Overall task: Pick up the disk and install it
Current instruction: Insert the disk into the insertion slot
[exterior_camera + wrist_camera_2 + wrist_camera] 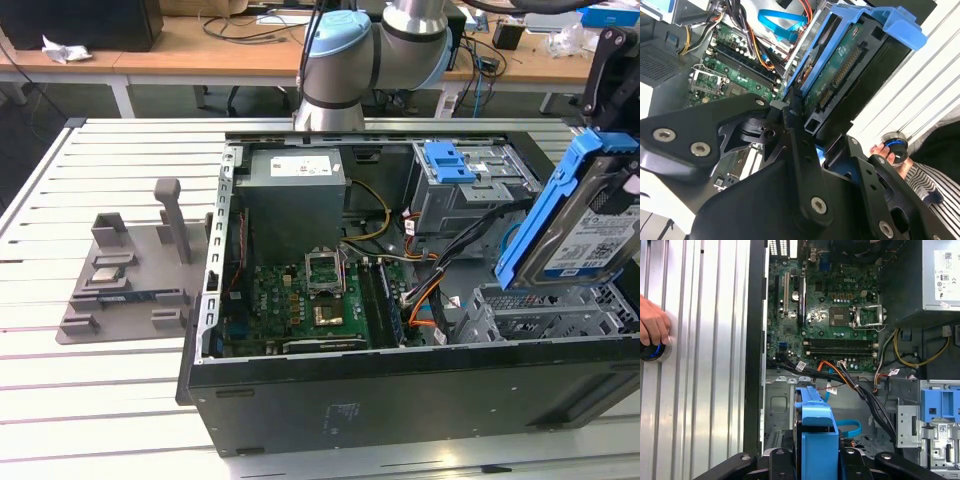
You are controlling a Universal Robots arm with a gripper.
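In the exterior view, you see the computer case lying on its side on the slatted table with the side panel off, so its inside can be reached from above. The gripper holds the disk at the exterior view's right. The disk is lifted clear of the table and tilted, its blue rail slanting down toward the open metal bay at that corner of the case. That tilt looks meant to point the rails at the bay. Whether its lower end touches the bay you cannot tell. The drive cage with the blue latch sits just beyond, and the power supply and motherboard are well apart from the disk.

In the second wrist view, the black fingers are pressed against both sides of the disk, pinching it near one end. The disk's green circuit board faces the camera. A person's hand rests on a round blue-lit button on the table beside the case, probably to keep control within reach.

In the first wrist view, you look down the disk's blue rail edge-on, with the bay floor and a bundle of cables directly past it. The disk is not seated.
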